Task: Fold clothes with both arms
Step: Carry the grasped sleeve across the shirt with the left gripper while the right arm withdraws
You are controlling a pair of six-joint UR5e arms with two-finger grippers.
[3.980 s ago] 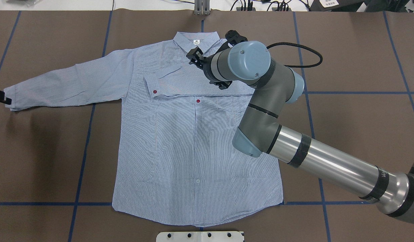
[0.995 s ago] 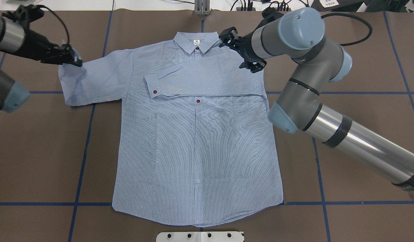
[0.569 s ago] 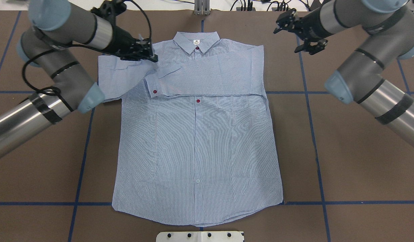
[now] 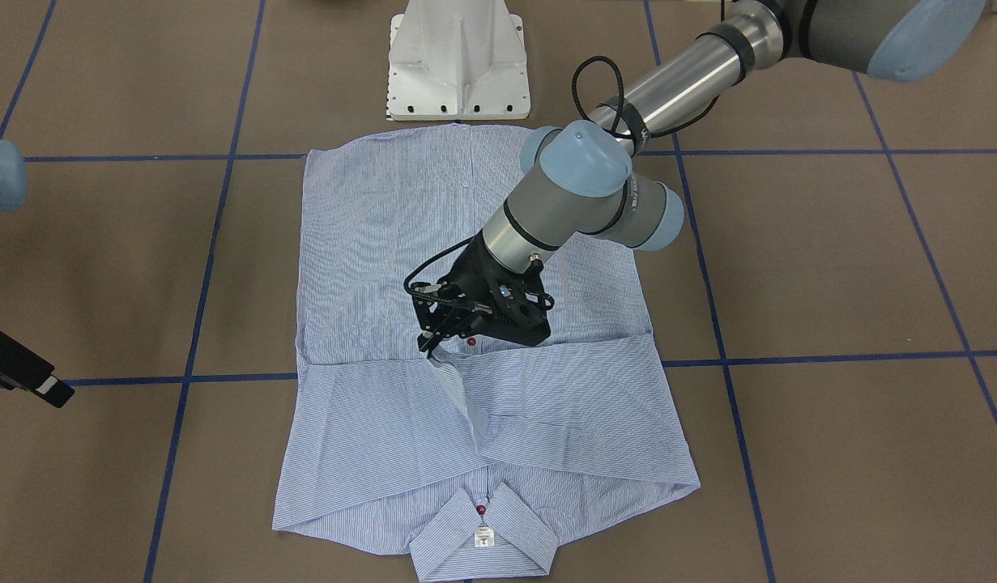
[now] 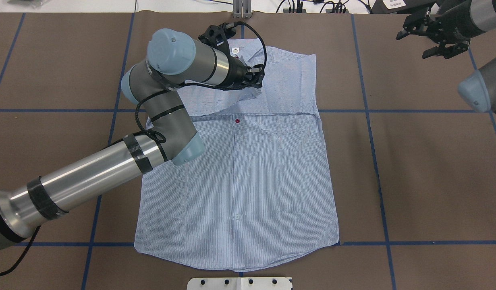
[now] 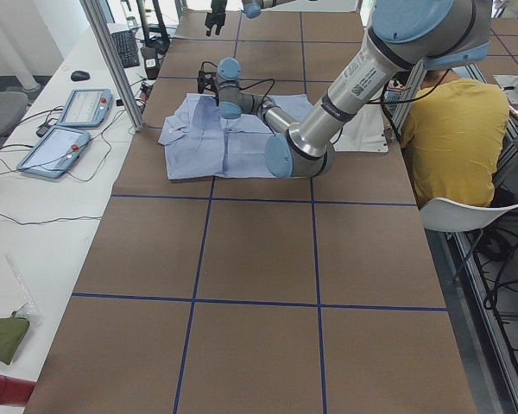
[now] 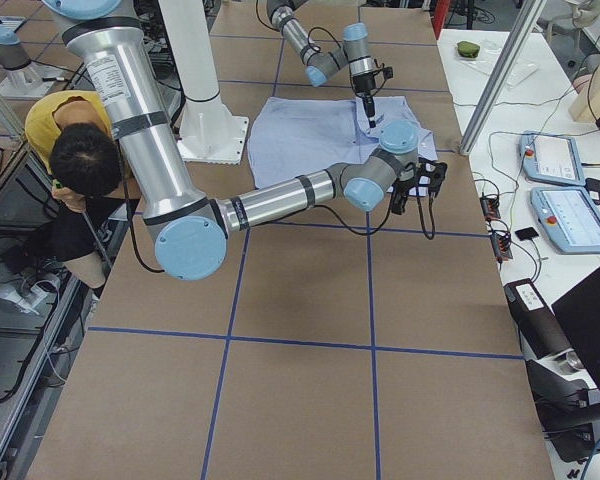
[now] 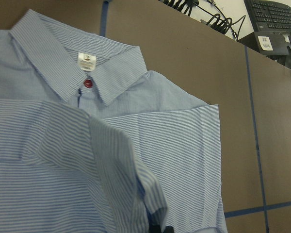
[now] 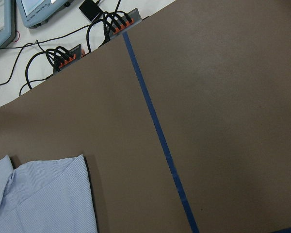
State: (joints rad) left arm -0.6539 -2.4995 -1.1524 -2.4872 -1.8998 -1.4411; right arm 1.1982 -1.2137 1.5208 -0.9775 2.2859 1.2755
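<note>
While the left claw (image 5: 257,81) carried the second sleeve (image 4: 563,382) across the chest, the right claw (image 5: 424,39) withdrew.
Left claw was clamped on that sleeve near the twelve o'clock end of the shirt (image 5: 248,173), which lay mid-table (image 5: 413,181); right claw hung apart and empty at two o'clock; body folds likely remained.

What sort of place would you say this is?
Probably a robotics lab: a left arm and right arm, a shirt on a tape-gridded table, teach pendants on a side bench, a seated person.
</note>
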